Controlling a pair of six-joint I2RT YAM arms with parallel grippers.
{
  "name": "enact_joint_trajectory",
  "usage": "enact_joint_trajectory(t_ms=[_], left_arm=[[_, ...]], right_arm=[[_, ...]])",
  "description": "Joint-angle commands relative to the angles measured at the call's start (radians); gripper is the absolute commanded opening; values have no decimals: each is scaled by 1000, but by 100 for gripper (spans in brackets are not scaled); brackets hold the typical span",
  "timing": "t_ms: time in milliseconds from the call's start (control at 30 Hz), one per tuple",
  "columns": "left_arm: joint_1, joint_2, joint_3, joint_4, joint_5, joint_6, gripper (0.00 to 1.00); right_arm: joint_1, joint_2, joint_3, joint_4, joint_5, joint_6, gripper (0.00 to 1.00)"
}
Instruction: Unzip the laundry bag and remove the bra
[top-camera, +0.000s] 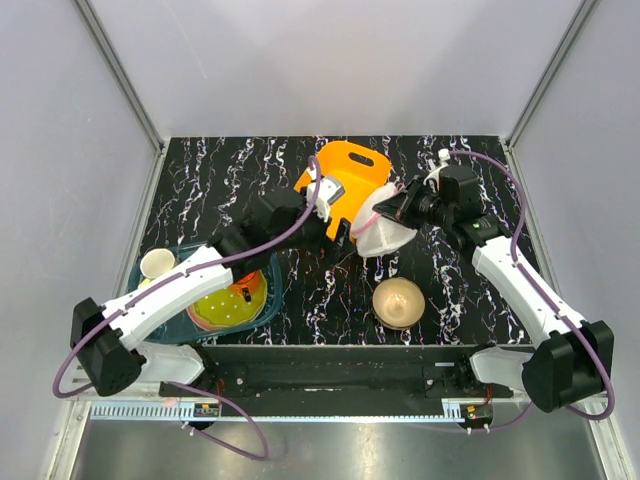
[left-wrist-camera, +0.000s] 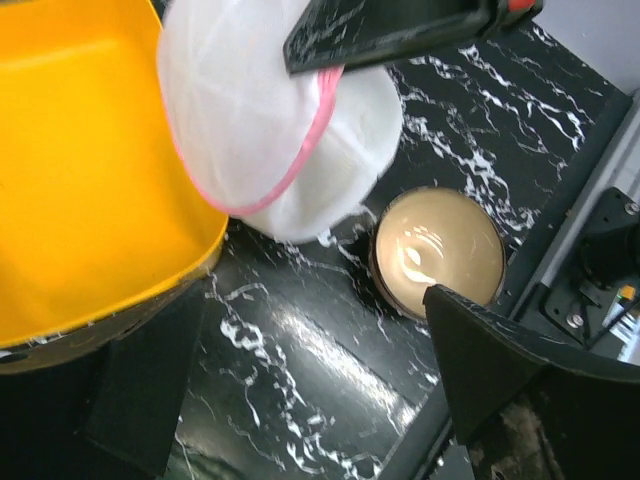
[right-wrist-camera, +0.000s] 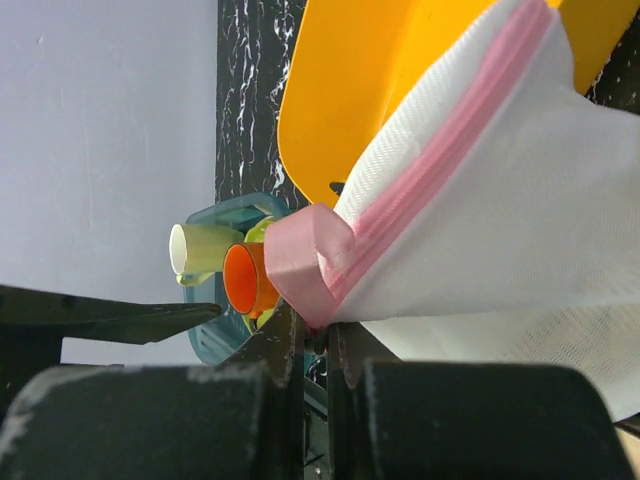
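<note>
Item: laundry bag (top-camera: 385, 232), white mesh, pink zipper trim (right-wrist-camera: 450, 150); location: held off the bench (top-camera: 200, 180), against the near right corner of the orange basket (top-camera: 345, 165) and above and behind the tan bowl (top-camera: 397, 300). Holder: right pincer (right-wrist-camera: 315, 335), pressed together on the thick pink end of the trim, with the bag hanging away from it. From that pinch the zipper line runs toward the basket and curves round the bag's rim. Zipper appears closed; pull not identifiable. Bra: not visible, presumably inside the mesh. Left pincer (left-wrist-camera: 312, 300): spread wide, holding nothing, high beside the basket's edge. The bag lies just to its right, close but not touching. Judgement: the left arm is the free and nearer one. The coming move turns on bringing its spread fingers up to the trim and working along the zipper's length while the right pincer anchors the end
</note>
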Motion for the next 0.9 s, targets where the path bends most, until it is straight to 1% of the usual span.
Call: enact_joint_trajectory(t_ms=[0,133,233,333,367,400,433,467,500,533,567,633,700,800,867], left_arm=[[-48,49,56,164,-172,109,94],[-85,132,115,181,-189,129,91],[-130,181,126,249,-189,143,90],[-131,242,158,271,-189,129,84],[-131,259,170,271,-184,129,71],[-131,281,191,270,-187,126,66],[-131,290,198,285,-181,107,55],[-131,296,201,300,-169,100,34],[-131,311,204,315,-165,91,19],[-131,322,225,320,-163,80,8],[-131,334,242,320,-161,85,0],[-131,363,285,267,-171,97,0],[-131,364,282,250,-165,103,0],[-131,330,221,289,-157,99,0],[-131,293,173,322,-170,94,0]], right_arm=[[0,-36,52,-21,52,73,0],[-2,-65,49,-67,69,87,0],[-2,-76,48,-107,98,92,0],[-16,-85,49,-139,110,102,0],[-28,-87,55,-145,100,103,0],[-33,-88,59,-151,103,99,0],[-34,-93,60,-161,121,98,0],[-34,-101,45,-156,139,90,0],[-34,-126,28,-147,156,98,0],[-36,-139,10,-121,185,106,0],[-37,-151,-10,-119,198,109,0],[-39,-177,-20,-110,206,118,0],[-39,-200,-36,-92,196,112,0],[-40,-248,-95,-21,196,127,0],[-40,-257,-112,-12,221,132,0]])
